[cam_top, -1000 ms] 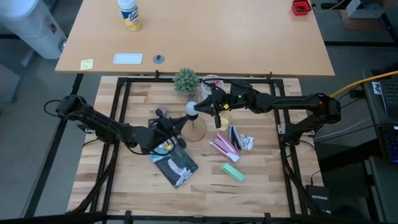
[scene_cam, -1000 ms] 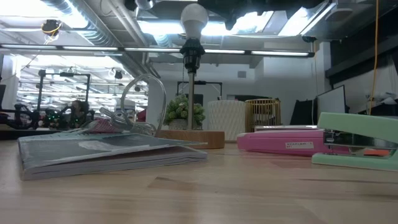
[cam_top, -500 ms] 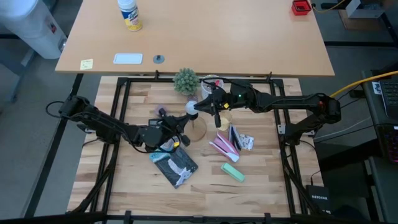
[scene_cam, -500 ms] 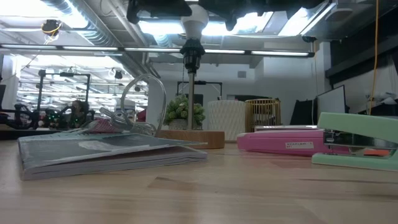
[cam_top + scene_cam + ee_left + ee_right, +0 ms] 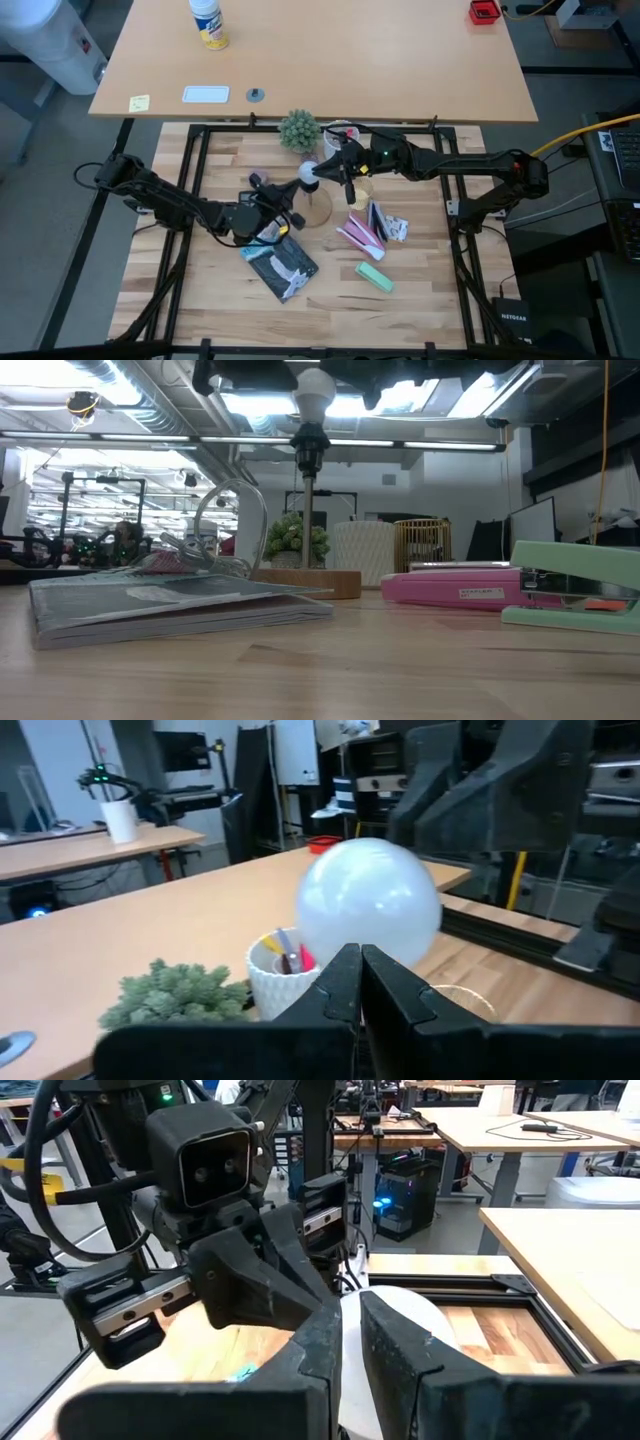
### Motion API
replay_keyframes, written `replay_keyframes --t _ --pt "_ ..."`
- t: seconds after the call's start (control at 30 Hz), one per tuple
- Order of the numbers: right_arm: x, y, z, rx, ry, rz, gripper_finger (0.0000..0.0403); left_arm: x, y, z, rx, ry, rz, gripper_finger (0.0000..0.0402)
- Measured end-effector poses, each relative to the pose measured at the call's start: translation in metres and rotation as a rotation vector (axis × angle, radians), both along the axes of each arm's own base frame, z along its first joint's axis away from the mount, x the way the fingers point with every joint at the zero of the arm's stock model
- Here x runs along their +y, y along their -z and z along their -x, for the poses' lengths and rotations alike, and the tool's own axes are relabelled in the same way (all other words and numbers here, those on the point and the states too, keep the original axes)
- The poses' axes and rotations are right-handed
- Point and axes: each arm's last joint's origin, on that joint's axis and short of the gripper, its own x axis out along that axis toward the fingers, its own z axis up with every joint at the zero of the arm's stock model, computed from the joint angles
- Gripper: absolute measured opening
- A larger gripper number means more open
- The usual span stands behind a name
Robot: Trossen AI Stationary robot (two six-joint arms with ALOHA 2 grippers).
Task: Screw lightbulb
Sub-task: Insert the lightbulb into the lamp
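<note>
We see lightbulb (image 5: 309, 172) seated on black socket of thin metal stand with round wooden base, centre of high view, top centre in low view.

Right gripper (image 5: 327, 170) beside bulb from right, fingers nearly together; whether clamping bulb, cannot tell.

Left gripper (image 5: 285, 192) clenched, just lower left of bulb.

Risks, in our judgement:
- cross-threading if bulb tilts
- grippers colliding
- stand tipping under side push

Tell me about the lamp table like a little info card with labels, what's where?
Lightbulb: sitting upright in the black socket on top of the wooden stand
Left gripper: shut, right beside the bulb
Right gripper: at the bulb from the other side
Nearby: green stapler, pink stapler, small plant, booklet
Job status: whether the bulb is fully screwed in cannot be told
</note>
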Motion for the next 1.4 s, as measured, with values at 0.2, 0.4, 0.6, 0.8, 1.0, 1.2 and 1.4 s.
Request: replay_keyframes --t 0.2,0.4,0.6,0.8,1.0,1.2,1.4 --pt "0.0 0.001 0.0 0.012 -0.003 -0.008 0.0044 0.012 0.0 -0.002 0.011 -0.046 -0.01 0.0001" --pt "0.001 0.006 0.0 0.047 -0.004 -0.017 0.0044 0.021 0.0 -0.004 0.02 -0.075 -0.016 0.0001" --pt "0.001 0.006 0.0 0.043 -0.004 -0.017 0.0044 0.018 0.0 -0.003 0.015 -0.064 -0.012 0.0001" --pt "0.001 0.005 0.0 0.04 -0.006 -0.016 0.0044 0.01 0.0 -0.002 0.014 -0.041 -0.012 0.0001" --pt "0.001 0.005 0.0 0.037 -0.01 -0.016 0.0044 0.006 0.0 -0.001 0.014 -0.032 -0.012 0.0001" --pt "0.002 0.004 0.0 0.032 -0.053 -0.022 0.0044 0.005 0.0 -0.001 0.014 -0.03 -0.012 0.0001" --pt "0.003 0.004 0.001 0.04 -0.08 -0.028 0.0044 0.005 0.0 -0.001 0.014 -0.032 -0.012 0.0001"
